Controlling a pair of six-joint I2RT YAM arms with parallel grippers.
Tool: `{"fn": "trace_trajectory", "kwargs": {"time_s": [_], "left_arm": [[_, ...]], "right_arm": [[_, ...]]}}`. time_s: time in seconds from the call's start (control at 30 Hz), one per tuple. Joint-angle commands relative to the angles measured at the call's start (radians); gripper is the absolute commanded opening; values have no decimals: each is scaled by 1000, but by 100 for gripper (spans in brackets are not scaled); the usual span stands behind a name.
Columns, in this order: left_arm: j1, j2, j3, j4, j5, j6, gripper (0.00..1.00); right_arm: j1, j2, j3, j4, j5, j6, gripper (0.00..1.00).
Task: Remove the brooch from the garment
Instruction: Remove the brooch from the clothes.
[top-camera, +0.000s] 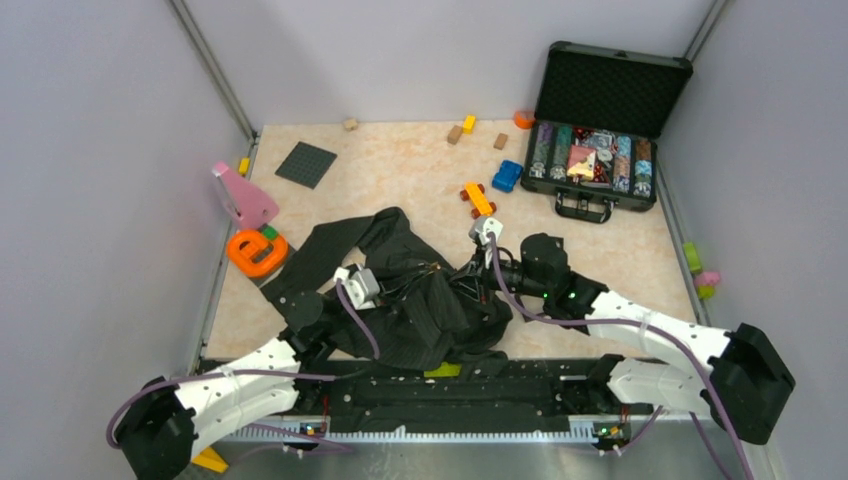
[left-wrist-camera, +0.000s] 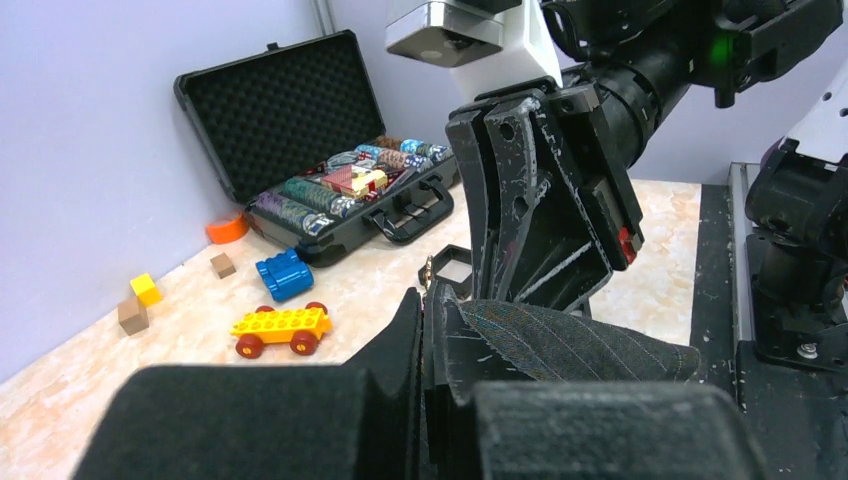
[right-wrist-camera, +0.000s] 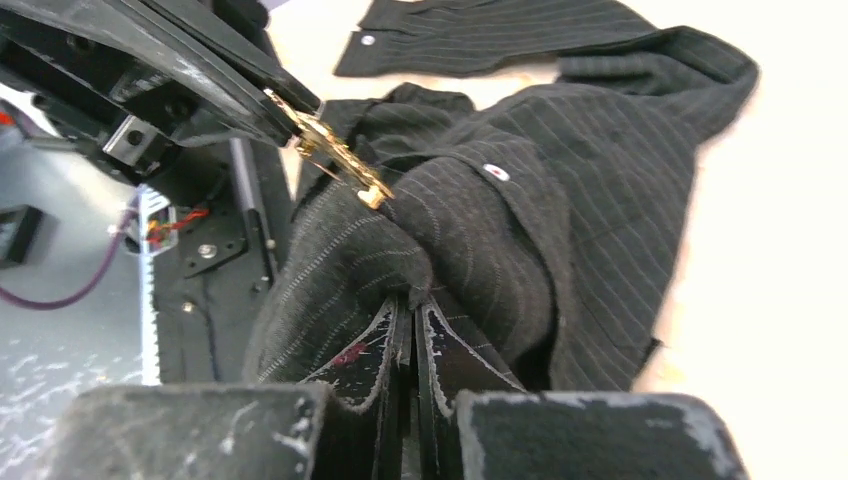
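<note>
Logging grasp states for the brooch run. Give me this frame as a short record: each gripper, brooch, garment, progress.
left gripper: shut on the brooch, pinching its upper end
right gripper: shut on the garment, pinching a fold just below the brooch
brooch: gold, tilted, lower end against the fabric
garment: bunched on the table between the two arms
progress: brooch not clearly free; whether its pin is through the cloth cannot be told
</note>
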Motion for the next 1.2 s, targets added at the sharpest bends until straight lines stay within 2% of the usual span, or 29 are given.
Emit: {"fn": "trace_trajectory", "kwargs": {"time_s": [0.0,0.2,0.5,0.93,0.97,1.07,1.17], "left_arm": [[0,29,-8,200,2,-37,0],[-2,65,-9,202,-14,-33,0],[-2,187,-23,426,-23,-128,0],[-3,269,7,599,-57,-287,0],[-5,269,9,612,-69,-296,0],[-4,277,12,672,-102,-333,0],[-4,264,21,704,-117,-370,0]], "right_arm": [[15,36,62,175,-143,55,0],[54,53,49,236,-182,58,0],[86,120,75,250,-150,62,0],[88,145,79,252,-201,29,0],[88,141,79,245,-202,21,6],[88,108,67,226,-182,4,32],[85,16,18,230,-110,0,45]]}}
